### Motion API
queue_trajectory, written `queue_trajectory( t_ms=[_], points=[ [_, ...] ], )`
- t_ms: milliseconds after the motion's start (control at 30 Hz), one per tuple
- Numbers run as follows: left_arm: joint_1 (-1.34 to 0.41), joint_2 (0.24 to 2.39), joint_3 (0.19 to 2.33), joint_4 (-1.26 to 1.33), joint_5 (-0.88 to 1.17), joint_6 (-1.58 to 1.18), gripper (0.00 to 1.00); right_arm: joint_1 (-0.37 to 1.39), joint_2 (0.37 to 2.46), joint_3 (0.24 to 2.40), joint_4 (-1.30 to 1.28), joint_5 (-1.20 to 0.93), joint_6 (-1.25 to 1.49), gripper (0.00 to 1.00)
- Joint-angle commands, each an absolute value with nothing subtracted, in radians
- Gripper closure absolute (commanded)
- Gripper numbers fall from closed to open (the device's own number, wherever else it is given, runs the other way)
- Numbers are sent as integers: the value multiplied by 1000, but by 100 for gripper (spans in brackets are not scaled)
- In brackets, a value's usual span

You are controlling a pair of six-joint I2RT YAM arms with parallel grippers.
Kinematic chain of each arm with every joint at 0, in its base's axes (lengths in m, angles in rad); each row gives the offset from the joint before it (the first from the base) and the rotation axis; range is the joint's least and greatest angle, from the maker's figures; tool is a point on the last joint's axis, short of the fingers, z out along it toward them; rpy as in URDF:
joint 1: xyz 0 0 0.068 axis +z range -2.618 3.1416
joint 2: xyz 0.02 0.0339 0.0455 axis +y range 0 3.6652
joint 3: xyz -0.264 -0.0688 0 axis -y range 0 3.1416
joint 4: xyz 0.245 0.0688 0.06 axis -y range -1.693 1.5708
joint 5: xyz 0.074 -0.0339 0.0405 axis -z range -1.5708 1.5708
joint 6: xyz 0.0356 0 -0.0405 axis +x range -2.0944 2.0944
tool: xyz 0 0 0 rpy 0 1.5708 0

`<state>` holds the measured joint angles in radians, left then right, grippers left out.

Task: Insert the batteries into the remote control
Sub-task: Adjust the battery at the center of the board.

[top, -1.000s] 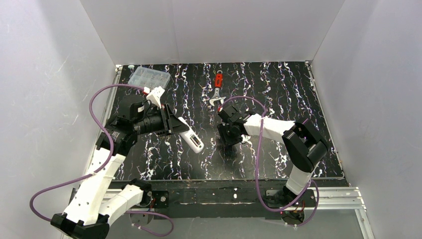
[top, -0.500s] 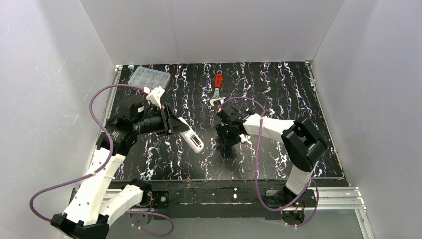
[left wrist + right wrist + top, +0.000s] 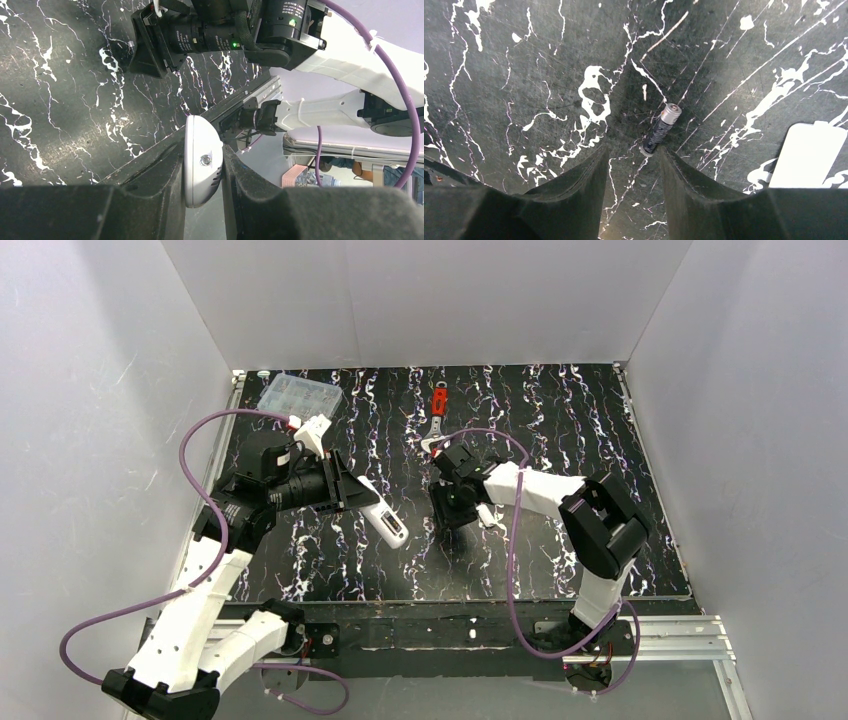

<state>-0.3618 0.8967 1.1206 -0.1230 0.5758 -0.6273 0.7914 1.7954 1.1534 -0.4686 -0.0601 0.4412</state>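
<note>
My left gripper (image 3: 348,492) is shut on one end of the white remote control (image 3: 386,519) and holds it above the table's left half, with its free end pointing toward the middle. In the left wrist view the remote control (image 3: 202,165) sits edge-on between the two dark fingers (image 3: 150,180). My right gripper (image 3: 450,512) hangs open just over the table centre. One dark battery (image 3: 660,130) with a silver cap lies flat on the marbled surface just beyond the right gripper (image 3: 633,152), its near end at the gap between the fingertips, touching neither.
A flat white plastic piece (image 3: 809,156) lies on the table right of the battery. A red-handled wrench (image 3: 438,415) lies at the back centre. A clear compartment box (image 3: 298,394) sits in the back left corner. White walls enclose the table.
My right gripper has shifted a little to the left, staying open. The left arm and the remote control have not moved.
</note>
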Motion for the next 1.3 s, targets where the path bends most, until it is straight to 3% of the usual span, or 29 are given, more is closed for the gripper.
queue_trajectory(
  t_ms=[0, 1267],
  points=[
    [-354, 881, 1144, -140, 598, -611, 100, 787, 1816, 1206, -465, -55, 446, 50],
    [-343, 880, 1149, -149, 605, -601, 100, 774, 1926, 1301, -514, 194, 367, 51]
  ],
)
